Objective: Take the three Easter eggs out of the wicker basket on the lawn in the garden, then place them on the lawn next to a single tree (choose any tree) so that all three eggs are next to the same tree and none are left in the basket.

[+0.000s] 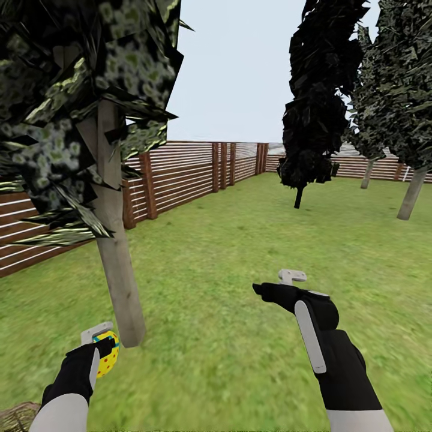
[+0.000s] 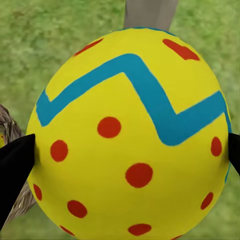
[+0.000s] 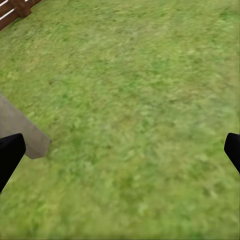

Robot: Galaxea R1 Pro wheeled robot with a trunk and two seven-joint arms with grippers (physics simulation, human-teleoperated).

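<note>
Easter egg clamped in left gripper beside tree, right gripper spread, empty.

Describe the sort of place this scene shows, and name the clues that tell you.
A fenced garden, rendered in simulation. A wide mottled green lawn covers the ground, a brown horizontal-slat wooden fence bounds it, and trees stand about, including a slim tree with a pale grey-brown trunk close by.
</note>
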